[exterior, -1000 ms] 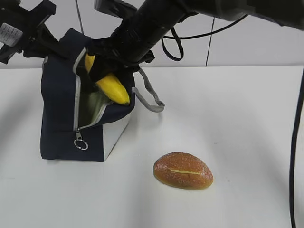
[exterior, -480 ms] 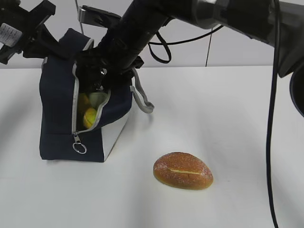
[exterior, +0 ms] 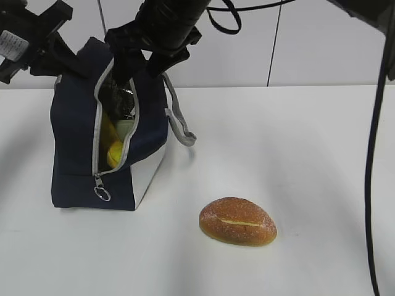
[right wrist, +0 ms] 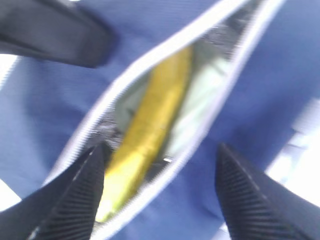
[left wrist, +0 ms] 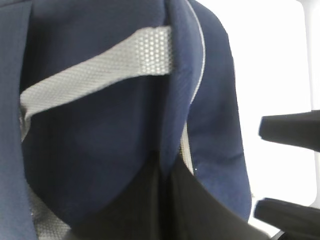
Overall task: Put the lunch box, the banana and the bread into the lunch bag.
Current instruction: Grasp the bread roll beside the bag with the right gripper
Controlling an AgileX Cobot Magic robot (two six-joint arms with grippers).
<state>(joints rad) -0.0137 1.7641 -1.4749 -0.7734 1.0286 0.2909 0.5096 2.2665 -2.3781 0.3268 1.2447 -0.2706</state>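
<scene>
The navy lunch bag (exterior: 74,148) stands at the left with its zipper gaping. My left gripper (exterior: 75,64) is shut on the fabric at the bag's top, and its black fingers (left wrist: 150,200) pinch the navy cloth beside a grey strap (left wrist: 100,65). The yellow banana (exterior: 113,152) lies inside the opening, next to the pale green lid of the lunch box (exterior: 125,128). My right gripper (exterior: 137,65) hovers just above the opening, open and empty. In the right wrist view the banana (right wrist: 150,130) and the lid (right wrist: 200,100) show between that gripper's (right wrist: 161,148) spread fingers. The bread (exterior: 237,221) rests on the table.
A loose grey strap handle (exterior: 179,123) hangs down the bag's right side. The zipper ring pull (exterior: 102,194) dangles at the bag's front. White table (exterior: 308,154) stretches to the right, with a black cable (exterior: 373,154) hanging at the right edge.
My right gripper let go of the banana, which dropped into the bag. The gripper opened wide and rose out of the opening. The left gripper and the bread stayed put.
</scene>
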